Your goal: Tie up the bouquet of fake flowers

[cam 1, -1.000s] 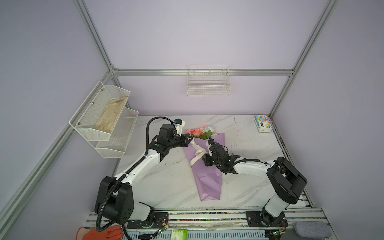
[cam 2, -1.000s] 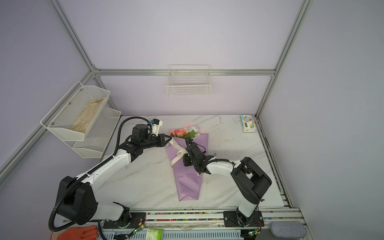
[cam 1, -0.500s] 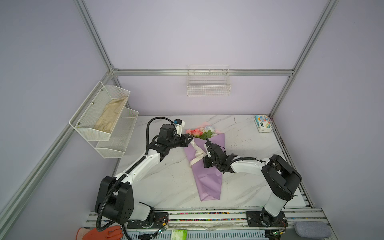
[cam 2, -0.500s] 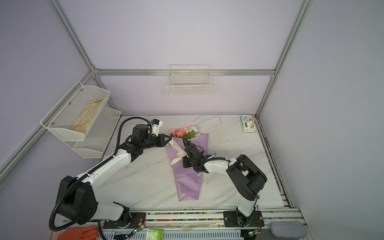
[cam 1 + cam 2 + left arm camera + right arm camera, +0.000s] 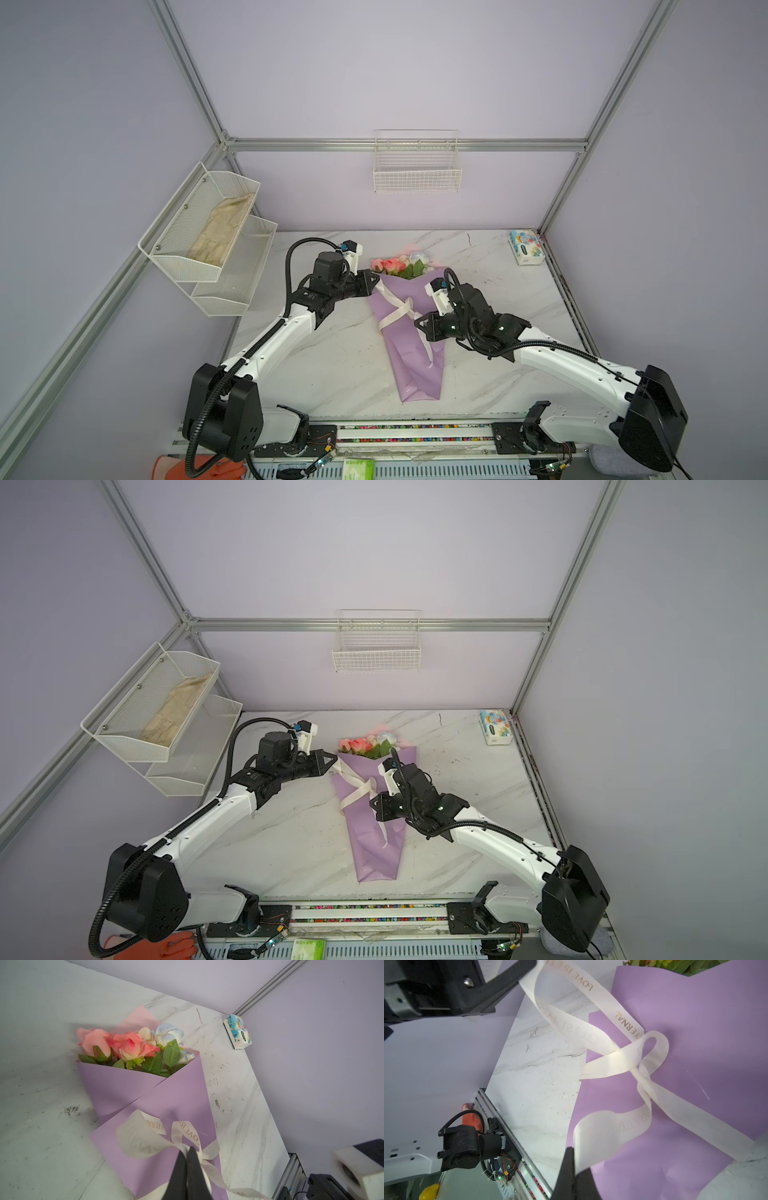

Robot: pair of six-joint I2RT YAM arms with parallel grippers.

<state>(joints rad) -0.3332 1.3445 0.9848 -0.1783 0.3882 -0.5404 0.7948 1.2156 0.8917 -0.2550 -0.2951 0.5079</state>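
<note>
Wall rack (image 5: 183, 264), top tier: beige cloth (image 5: 220, 232). Bouquet (image 5: 411, 345) lies mid-table (image 5: 332, 365) in a lilac paper cone, pink/white/blue roses twd back wall. Cream ribbon (image 5: 395, 309) crosses the cone, gold txt "LOVE IS", "ETERNAL" legible in parts. Left gripper (image 5: 376, 284) is clamped closed on the ribbon near the cone's top edge. Right gripper (image 5: 417, 325) is pinched closed on a ribbon loop lower down. Tissue pack (image 5: 525, 247) in back corner, print unreadable.

Matt paper bouquet wrap (image 5: 409, 365); translucent cloth ribbon (image 5: 612, 1061).

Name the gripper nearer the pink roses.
Left. The left gripper sits close to the pink roses, pinching ribbon; the right gripper is farther down the lilac wrap.
</note>
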